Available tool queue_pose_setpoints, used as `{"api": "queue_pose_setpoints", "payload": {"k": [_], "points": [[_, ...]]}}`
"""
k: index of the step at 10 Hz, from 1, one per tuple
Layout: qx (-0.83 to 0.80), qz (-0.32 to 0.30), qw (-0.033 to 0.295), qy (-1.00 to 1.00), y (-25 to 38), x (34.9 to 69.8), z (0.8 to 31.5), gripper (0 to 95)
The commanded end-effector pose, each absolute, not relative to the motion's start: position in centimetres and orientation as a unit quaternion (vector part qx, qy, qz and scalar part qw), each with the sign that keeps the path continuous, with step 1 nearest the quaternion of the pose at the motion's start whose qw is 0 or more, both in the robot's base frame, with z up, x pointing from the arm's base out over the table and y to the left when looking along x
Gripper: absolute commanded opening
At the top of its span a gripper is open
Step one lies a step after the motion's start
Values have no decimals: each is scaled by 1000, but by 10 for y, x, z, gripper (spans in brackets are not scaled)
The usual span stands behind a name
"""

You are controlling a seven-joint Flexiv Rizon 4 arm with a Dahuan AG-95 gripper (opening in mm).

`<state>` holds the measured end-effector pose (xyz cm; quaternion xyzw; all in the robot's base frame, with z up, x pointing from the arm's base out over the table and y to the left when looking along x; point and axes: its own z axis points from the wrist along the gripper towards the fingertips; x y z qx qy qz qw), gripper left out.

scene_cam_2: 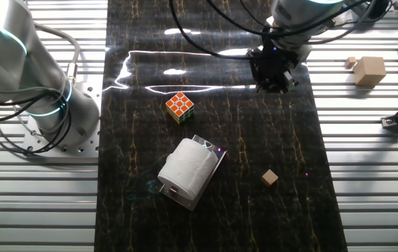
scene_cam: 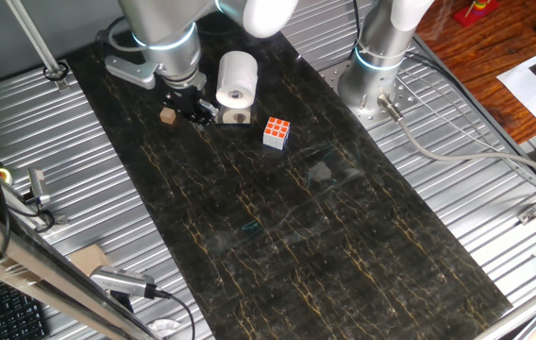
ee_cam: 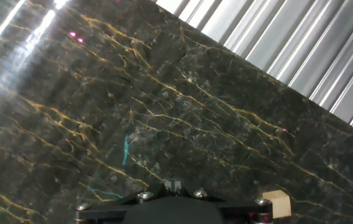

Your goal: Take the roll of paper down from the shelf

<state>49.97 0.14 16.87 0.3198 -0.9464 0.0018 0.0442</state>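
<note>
White roll of paper (scene_cam_2: 186, 171) lying atop clear shelf (scene_cam: 236, 116), hollow core visible

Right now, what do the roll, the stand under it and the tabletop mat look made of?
The roll of paper: soft white tissue, matte, hollow core visible. The shelf: clear glossy plastic, likely, with a reflection of the roll. The mat: dark, marble-patterned with gold veins; glossy glare suggests a smooth, printed surface.

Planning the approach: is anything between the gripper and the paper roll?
No. In the other fixed view, only bare dark mat separates the gripper from the paper roll.
</note>
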Motion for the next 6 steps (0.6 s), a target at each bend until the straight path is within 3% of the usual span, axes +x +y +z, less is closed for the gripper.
{"api": "queue_pose_setpoints", "payload": {"k": [1,5,6], "points": [[320,1,53,-946,0,500,169,0],[340,3,111,-934,-32,488,158,0],[347,6,119,-930,-39,484,156,190]]}}
